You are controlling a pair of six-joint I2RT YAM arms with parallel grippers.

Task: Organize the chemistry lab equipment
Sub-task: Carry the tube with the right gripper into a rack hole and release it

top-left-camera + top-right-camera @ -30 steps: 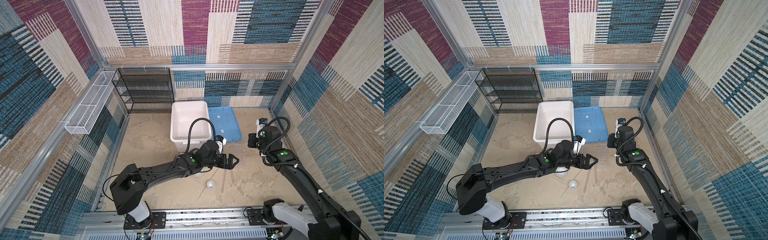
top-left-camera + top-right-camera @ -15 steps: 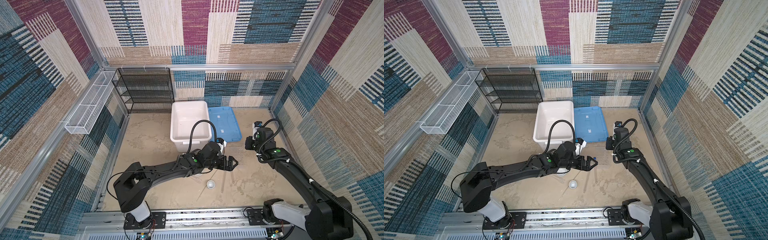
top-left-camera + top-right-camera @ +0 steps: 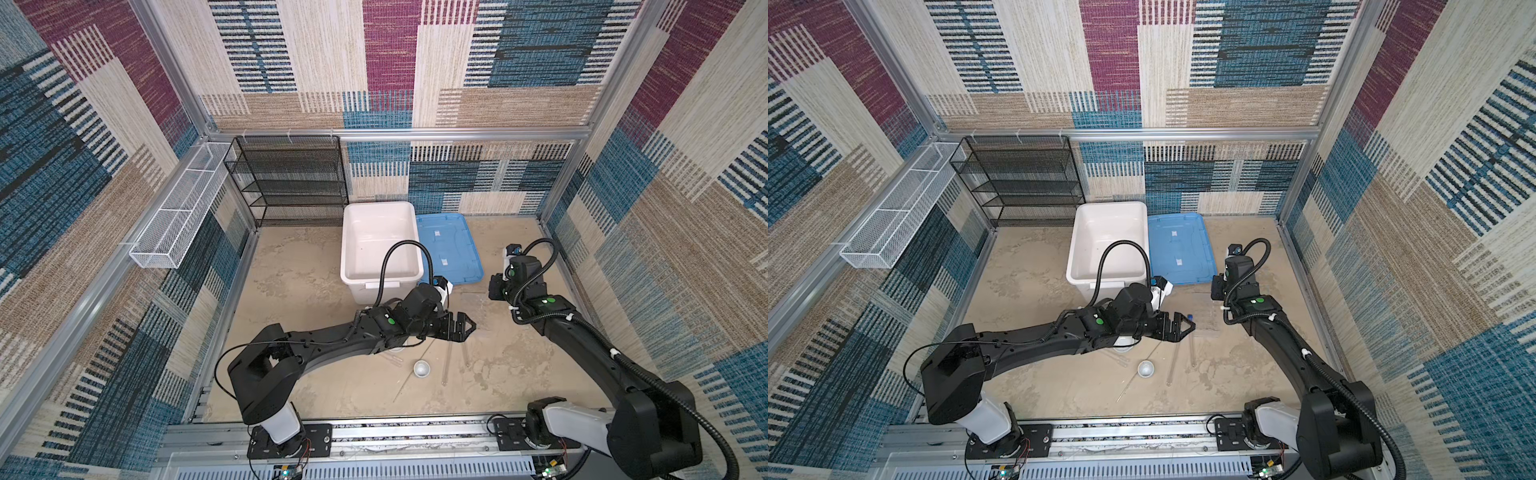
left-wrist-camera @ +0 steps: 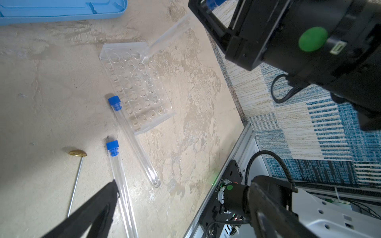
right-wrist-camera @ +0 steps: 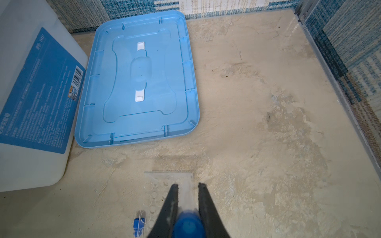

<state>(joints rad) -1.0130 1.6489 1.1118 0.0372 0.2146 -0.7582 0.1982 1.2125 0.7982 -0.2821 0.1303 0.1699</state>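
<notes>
**One tube at the rack, the rest still loose**

We have the right fingers [image 5: 175, 195] closed on one blue-capped tube [image 4: 168, 34], gripped near its cap. We hold it tilted, with its rounded bottom at a corner hole of the clear rack [image 4: 136, 86]. We cannot tell whether the tip has entered the hole. The left fingers [image 3: 465, 322] are spread wide and hold nothing. They hover above the tabletop [image 3: 299, 291], over the loose items and near the rack.

None of the rack's holes holds a standing tube. A second tube [image 4: 132, 134] lies flat right alongside the rack, and a third tube [image 4: 118, 185] lies flat just beside that one. The thin metal rod [image 4: 76, 175] rests next to them, its brass spoon tip pointing the same way as the blue caps. In both top views a small white dish [image 3: 422, 368] sits near the tubes' closed ends. What looks like a clear dropper [image 3: 395, 360] lies partly under the left arm. We cannot make out a second dish.

The white bin [image 3: 376, 232] stands open with its blue lid [image 3: 453, 257] flat beside it, and we see no equipment inside.

We judge the job to be at an early stage. Seating the held tube comes first. Then two tubes, the rod, the dish and the dropper remain to be put away.
</notes>
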